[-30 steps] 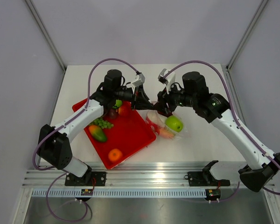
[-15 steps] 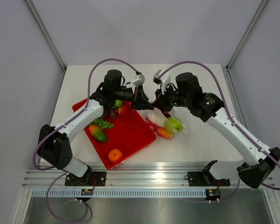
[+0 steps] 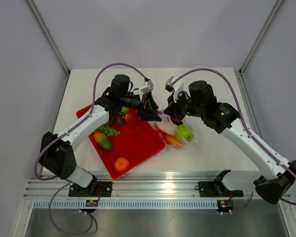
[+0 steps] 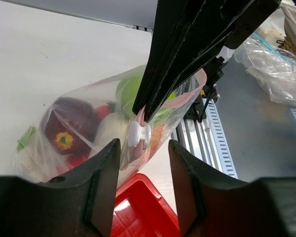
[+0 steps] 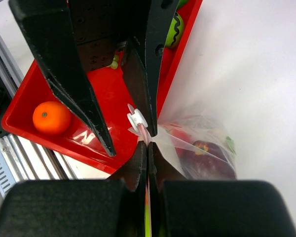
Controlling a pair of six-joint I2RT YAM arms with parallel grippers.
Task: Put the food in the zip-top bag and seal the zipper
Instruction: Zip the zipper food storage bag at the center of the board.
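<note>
Now the right pincer (image 5: 147,150) has clamped onto the zipper (image 5: 143,132) as the left pincer (image 4: 143,148) closes again. The handover suggests sealing the filled zip-top bag (image 4: 101,94) comes next.

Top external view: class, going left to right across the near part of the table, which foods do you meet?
Green-and-orange fruit → orange → green apple, which is inside the zip-top bag.
</note>
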